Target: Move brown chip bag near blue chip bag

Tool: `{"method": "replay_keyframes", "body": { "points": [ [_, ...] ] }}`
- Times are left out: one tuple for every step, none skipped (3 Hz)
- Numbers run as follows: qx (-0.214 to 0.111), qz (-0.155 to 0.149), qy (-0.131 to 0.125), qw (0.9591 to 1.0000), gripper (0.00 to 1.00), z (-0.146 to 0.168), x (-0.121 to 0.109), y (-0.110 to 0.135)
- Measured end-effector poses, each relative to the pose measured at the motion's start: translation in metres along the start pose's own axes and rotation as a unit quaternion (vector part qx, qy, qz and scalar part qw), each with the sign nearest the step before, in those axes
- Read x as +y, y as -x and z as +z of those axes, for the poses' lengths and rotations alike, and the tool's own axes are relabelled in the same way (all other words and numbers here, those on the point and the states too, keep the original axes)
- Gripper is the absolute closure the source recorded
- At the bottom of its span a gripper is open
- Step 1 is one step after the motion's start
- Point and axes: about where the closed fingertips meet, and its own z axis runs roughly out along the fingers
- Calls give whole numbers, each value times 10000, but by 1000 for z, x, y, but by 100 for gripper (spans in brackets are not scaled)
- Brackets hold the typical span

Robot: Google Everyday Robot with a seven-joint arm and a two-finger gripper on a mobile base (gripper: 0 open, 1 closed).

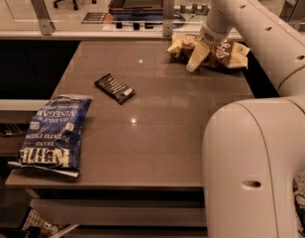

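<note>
The brown chip bag (223, 49) lies crinkled at the far right of the table, dark brown with white lettering and pale yellow ends. My gripper (196, 58) is down on the bag's left half, at its near edge, and the wrist hides part of the bag. The blue chip bag (54, 133) lies flat at the near left corner of the table, partly over the edge, far from the gripper.
A small flat black snack packet (114, 88) lies left of the middle of the brown table (167, 133). My arm's large white body (251, 167) fills the near right. A ledge with posts (167, 6) runs behind the table's far edge.
</note>
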Motion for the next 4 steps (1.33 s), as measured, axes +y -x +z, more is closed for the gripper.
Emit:
{"method": "replay_keyframes", "body": {
  "points": [
    [13,-2,26,10000,16,4,1,0],
    [29,-7,50,10000,40,8,3,0],
    [30,-8,52,10000,64,5,2,1],
    [30,-8,52,10000,88,5,2,1]
  ]
}}
